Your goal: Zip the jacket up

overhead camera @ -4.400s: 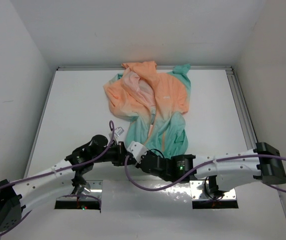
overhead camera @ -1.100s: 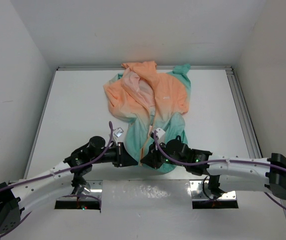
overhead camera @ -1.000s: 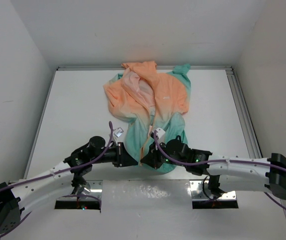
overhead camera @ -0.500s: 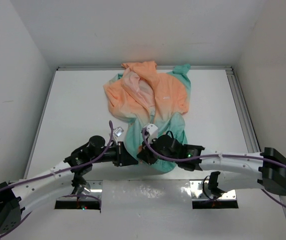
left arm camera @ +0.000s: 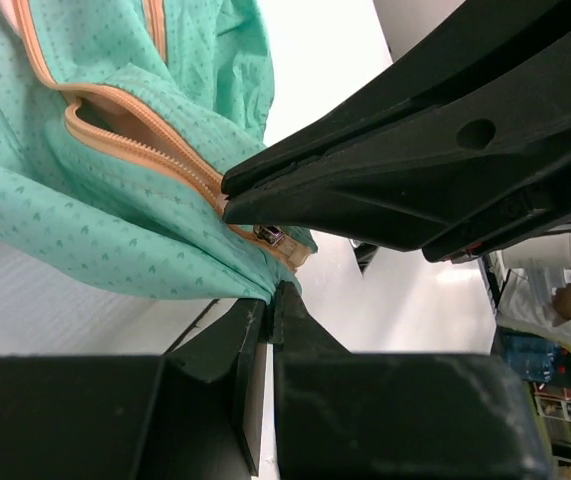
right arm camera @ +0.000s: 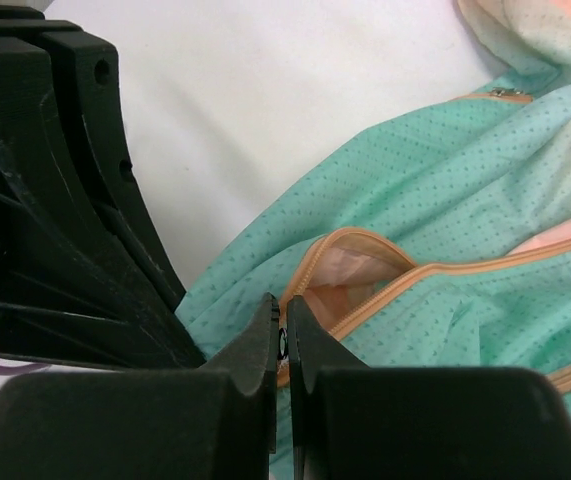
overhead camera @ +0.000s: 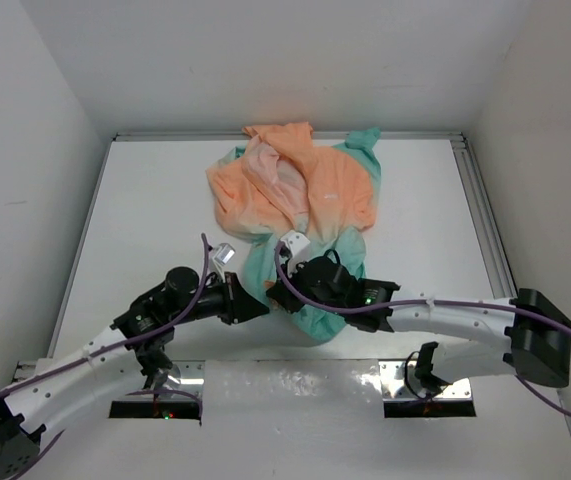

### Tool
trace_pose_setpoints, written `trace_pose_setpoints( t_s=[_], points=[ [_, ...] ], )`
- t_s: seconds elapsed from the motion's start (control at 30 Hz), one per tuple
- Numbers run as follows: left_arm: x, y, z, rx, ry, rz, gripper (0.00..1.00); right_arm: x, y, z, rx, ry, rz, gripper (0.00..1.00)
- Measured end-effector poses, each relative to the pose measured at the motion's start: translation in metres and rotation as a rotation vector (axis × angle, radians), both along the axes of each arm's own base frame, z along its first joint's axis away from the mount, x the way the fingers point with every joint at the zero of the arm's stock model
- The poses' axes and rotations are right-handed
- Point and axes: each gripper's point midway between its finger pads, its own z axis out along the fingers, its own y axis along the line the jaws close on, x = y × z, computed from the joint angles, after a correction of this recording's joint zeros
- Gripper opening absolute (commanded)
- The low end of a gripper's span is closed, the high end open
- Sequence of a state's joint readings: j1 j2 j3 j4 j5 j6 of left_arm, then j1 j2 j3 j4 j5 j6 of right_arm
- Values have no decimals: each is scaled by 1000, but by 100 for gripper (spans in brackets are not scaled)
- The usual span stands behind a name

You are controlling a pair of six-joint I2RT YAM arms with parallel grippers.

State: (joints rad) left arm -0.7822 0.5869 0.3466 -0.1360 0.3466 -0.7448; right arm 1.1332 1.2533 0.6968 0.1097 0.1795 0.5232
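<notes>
On the white tabletop (overhead camera: 145, 200), rumpled jacket (overhead camera: 315, 190), peach end far, teal hem near. At that hem, left gripper (left arm camera: 268, 297) jaws pressed onto teal fabric; right gripper (right arm camera: 281, 305) jaws pinching the zipper pull (left arm camera: 268, 236).

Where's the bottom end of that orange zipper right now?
In the top view, it's at the jacket's teal near edge, where the left tool and right tool meet, both clamped shut on the fabric there.
</notes>
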Motion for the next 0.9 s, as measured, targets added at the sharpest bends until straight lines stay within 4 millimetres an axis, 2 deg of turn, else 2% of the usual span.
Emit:
trace_pose_setpoints(
  t_s=[0.43,0.53,0.57,0.63,0.77,0.9],
  points=[
    [3,11,-4,43,-22,43,0,0,-1,1,49,19,-20,0],
    [4,13,-8,72,-7,56,17,-3,-1,-3,74,37,-13,0],
    [3,14,-10,82,1,54,29,-2,-4,-7,68,39,-21,0],
    [-1,15,-16,101,31,47,38,4,-17,-24,33,51,-60,0],
    [-7,12,-23,102,77,20,39,0,-34,-53,-21,92,-95,0],
    [-15,11,-42,96,138,5,40,-8,-33,-58,-14,116,-92,0]
  ],
)
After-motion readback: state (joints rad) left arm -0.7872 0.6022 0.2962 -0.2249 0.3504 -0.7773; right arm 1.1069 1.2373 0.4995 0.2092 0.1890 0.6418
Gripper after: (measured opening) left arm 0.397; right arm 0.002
